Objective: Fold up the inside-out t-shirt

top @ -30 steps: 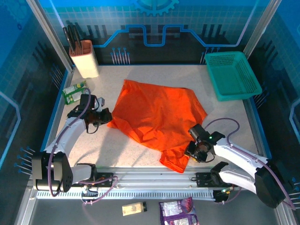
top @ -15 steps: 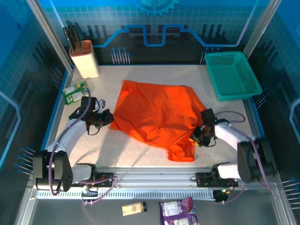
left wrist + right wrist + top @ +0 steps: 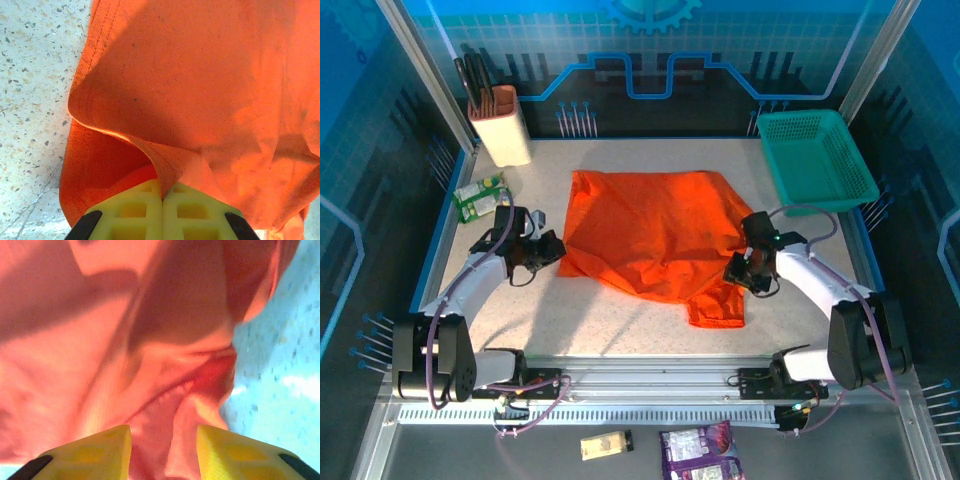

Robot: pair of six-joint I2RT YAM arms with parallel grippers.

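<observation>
1. Orange-red cloth, soft and thin: the t-shirt [image 3: 655, 230] lies spread but rumpled in the middle of the surface [image 3: 620, 320]. One loose corner trails toward the near edge on the right side.
2. Handling, as I judge it: light and limp, with no stiffness at all. It will sag from wherever I lift it, drag over the speckled top, and bunch up rather than slide flat. Nothing here is fragile, but a shallow pinch could slip off.
3. Where to hold: the stitched hems and seams look like the firmest bite. Two holds set well apart along one edge should keep it taut enough to fold.
4. Left tool [image 3: 162, 200]: its yellow pads are pressed fully together, with a ridge of stitched hem pinched between them. It sits raised above the surface at the shirt's left edge, and the cloth fans away from it.
5. Right tool [image 3: 164, 437]: its pads stand partly apart, with gathered cloth running down into the gap. I cannot tell whether they truly grip the cloth or it merely lies between them. In the top view this tool is at the shirt's right edge, just on the far side of the trailing corner.
6. The shirt therefore lies between the two tools, one at each side edge.
</observation>
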